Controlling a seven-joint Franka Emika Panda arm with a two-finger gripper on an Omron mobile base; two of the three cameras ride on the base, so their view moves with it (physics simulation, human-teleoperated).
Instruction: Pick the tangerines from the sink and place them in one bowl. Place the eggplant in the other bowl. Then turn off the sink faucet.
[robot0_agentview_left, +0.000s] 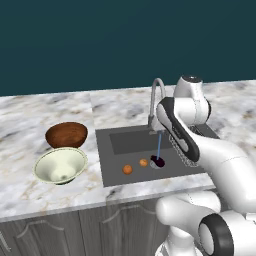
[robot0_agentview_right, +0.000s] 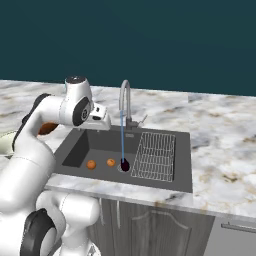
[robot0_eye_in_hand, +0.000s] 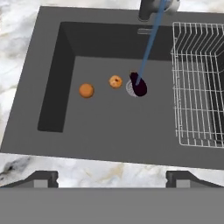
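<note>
Two tangerines (robot0_eye_in_hand: 86, 90) (robot0_eye_in_hand: 116, 81) lie side by side on the floor of the dark grey sink (robot0_eye_in_hand: 105, 131). Just right of them, the dark eggplant (robot0_eye_in_hand: 139, 86) rests on the round drain. A blue stream of water runs from the sink faucet (robot0_agentview_left: 156, 100) down onto the eggplant. My gripper (robot0_eye_in_hand: 113, 178) hangs open and empty high above the sink's near rim, well short of the fruit. The pale cream-green bowl (robot0_agentview_left: 61, 165) and the reddish-brown bowl (robot0_agentview_left: 66, 134) stand on the counter left of the sink; nothing shows inside them.
A wire rack (robot0_eye_in_hand: 199, 83) fills the sink's right side. Marble counter (robot0_agentview_left: 45, 190) surrounds the basin, with a dark wall behind. My white arm (robot0_agentview_left: 200, 145) reaches over the sink's right part in the left base view.
</note>
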